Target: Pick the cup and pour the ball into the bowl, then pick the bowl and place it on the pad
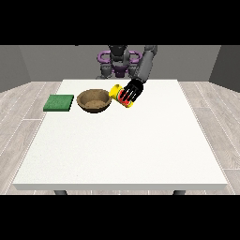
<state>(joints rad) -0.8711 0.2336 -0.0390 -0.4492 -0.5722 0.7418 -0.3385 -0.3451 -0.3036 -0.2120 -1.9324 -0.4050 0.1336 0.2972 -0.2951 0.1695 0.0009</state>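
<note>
You see the white table (122, 140) filling the middle and lower part of the frame, its far edge near the top and its near edge toward the bottom. At the top centre stands the robot (119, 58), small, with grey torso and purple rings at its shoulders; one grey arm (146, 65) reaches down from the upper right toward the middle of the frame. Left of centre, in the upper part of the table, you find the brown bowl (94, 101), upright, its mouth facing up. At the upper left of the table lies the flat green pad (59, 102), near the bowl but apart from it. Just right of the bowl, note the yellow cup (120, 95) with a red band, tilted on its side with its mouth turned toward the bowl's rim, close to that rim or touching it; you cannot tell which. The black hand at the view's right (132, 91) wraps the cup, its fingers curled round the cup's body. The ball cannot be made out. The other hand does not show.
</note>
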